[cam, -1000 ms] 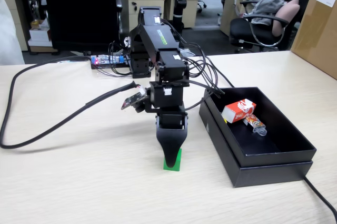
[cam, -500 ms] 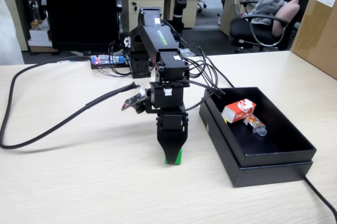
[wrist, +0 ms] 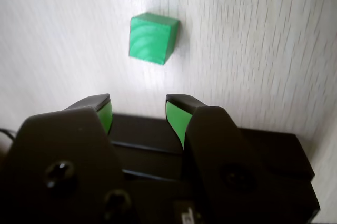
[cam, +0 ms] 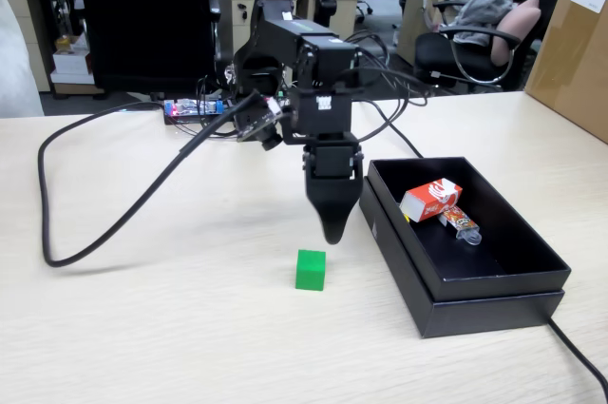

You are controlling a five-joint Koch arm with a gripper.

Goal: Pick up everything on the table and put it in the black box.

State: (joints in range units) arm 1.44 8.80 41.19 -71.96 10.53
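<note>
— Where is the green cube point(cam: 310, 269) relative to your fingers point(wrist: 178, 114)?

— It sits on the worktop point(cam: 142, 328), free of me. In the fixed view my tip point(cam: 333, 231) hangs above the cube and a little toward the black box point(cam: 494, 298). In the wrist view the cube point(wrist: 152, 38) lies beyond my two pads, roughly in line with the gap between them, touching neither.

— Are you holding anything?

— No. My fingers are spread, with an open gap between the green pads.

— And your arm?

— Raised clear of the worktop, wrist bent so the fingers point straight down, just beside the box's near wall on the cube's side.

— What lies in the box?

— The red carton point(cam: 430, 200) with white swirl marks, at the end farthest from the fixed camera, and a small colourful packet point(cam: 462, 224) touching it. I can't see a yellow cube in either view.
</note>
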